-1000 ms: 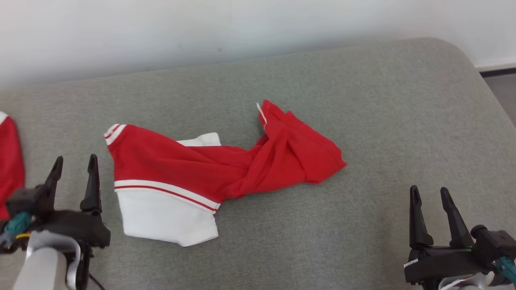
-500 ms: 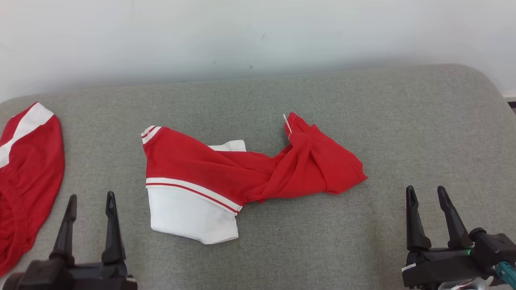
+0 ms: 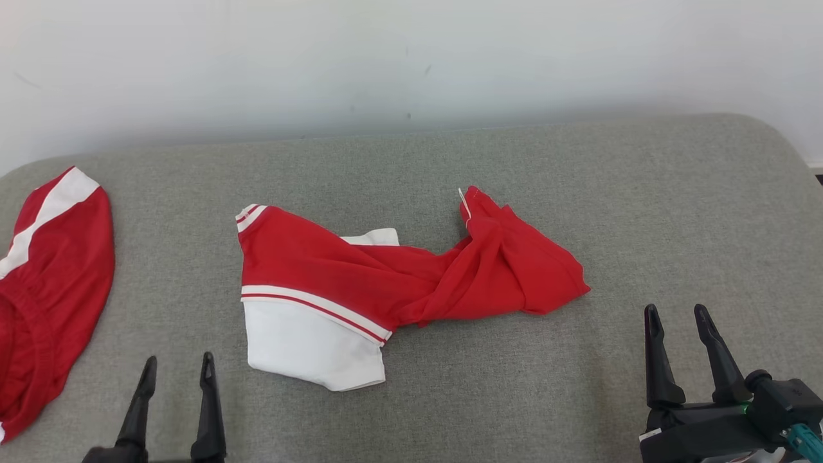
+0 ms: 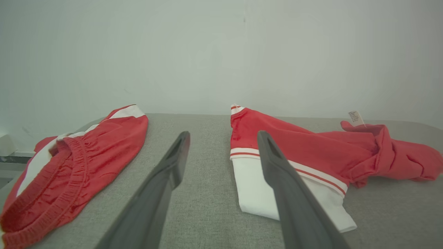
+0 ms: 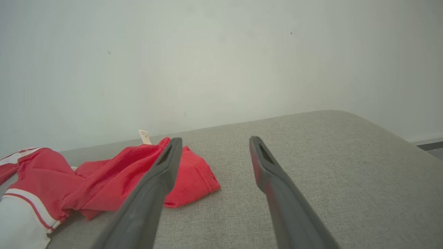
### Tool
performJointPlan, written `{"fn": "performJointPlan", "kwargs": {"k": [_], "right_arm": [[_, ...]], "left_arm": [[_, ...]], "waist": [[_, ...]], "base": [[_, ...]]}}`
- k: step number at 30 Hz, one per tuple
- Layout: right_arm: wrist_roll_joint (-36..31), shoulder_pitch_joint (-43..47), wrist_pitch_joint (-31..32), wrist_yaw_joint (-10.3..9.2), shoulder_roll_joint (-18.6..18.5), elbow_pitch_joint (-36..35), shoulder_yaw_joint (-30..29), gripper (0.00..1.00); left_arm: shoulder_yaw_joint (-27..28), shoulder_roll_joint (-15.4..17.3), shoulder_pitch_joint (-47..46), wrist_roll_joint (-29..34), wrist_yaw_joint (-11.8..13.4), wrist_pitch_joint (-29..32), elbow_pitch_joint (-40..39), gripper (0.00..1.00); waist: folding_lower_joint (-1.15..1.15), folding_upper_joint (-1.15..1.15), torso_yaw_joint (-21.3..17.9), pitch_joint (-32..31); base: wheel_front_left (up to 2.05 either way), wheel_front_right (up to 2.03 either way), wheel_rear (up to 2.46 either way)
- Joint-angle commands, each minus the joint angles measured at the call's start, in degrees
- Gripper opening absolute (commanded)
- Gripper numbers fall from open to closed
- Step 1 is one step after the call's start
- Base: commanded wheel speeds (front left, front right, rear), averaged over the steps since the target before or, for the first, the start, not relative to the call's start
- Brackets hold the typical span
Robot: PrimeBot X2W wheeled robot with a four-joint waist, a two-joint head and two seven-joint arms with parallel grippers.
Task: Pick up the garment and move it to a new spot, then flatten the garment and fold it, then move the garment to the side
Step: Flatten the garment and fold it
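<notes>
Garment (image 3: 386, 289) lies crumpled on grey cushion (image 3: 643, 212) beneath white wall (image 3: 386, 58).

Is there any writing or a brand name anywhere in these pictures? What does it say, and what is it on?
Nothing here can be read.
White tag on the red and white garment: faint print, too small to read.

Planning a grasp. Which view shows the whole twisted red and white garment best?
Head view: the red and white garment lies whole, seen from above. Left wrist view: a jaw crosses its white part. Right wrist view: its white end is cut off.
</notes>
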Motion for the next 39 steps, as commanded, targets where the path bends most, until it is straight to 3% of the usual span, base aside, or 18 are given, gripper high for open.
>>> {"fn": "performJointPlan", "kwargs": {"k": [1,6,18,28,29,30,39], "right_arm": [[0.03,0.18,-0.03,-0.13,-0.39,0.17,0.13,1.00],[0.60,-0.63,-0.03,-0.13,-0.65,1.05,0.66,1.00],[1.10,-2.30,-0.03,-0.13,-0.34,3.26,0.99,1.00],[0.78,-2.51,-0.04,-0.13,-0.12,3.53,0.11,1.00],[0.69,-2.49,-0.04,-0.13,-0.17,3.52,0.06,1.00],[0.61,-2.43,-0.04,-0.13,-0.22,3.52,0.02,1.00],[0.39,-0.01,-0.04,-0.13,-0.36,3.25,-0.78,1.00]], "left_arm": [[-0.21,0.03,-1.68,0.81,-0.25,-0.18,0.80,1.00],[-1.22,1.96,-6.30,0.61,-0.82,-0.18,5.84,1.00],[-7.05,7.07,-17.37,-3.88,-1.07,1.26,26.08,1.00],[-10.34,7.15,-19.71,-8.59,-1.07,2.84,38.05,1.00],[-10.81,6.93,-19.85,-9.11,-1.08,2.67,38.70,0.46],[-11.51,6.72,-19.99,-9.64,-1.09,2.49,39.27,0.03],[-14.90,7.66,-20.35,-12.99,-0.92,0.49,34.50,0.00]], "waist": [[0.01,0.00,-0.18,0.28],[0.01,0.00,-1.38,1.33],[0.01,0.00,-5.56,4.49],[0.01,0.00,-6.14,4.71],[0.01,0.00,-5.94,4.49],[0.01,0.00,-5.73,4.23],[0.01,0.00,-1.45,0.63]], "base": [[0.00,0.00,0.00],[0.00,0.00,0.00],[0.00,0.00,0.00],[0.00,0.00,0.00],[0.00,0.00,0.00],[0.00,0.00,0.00],[0.00,0.00,0.00]]}}
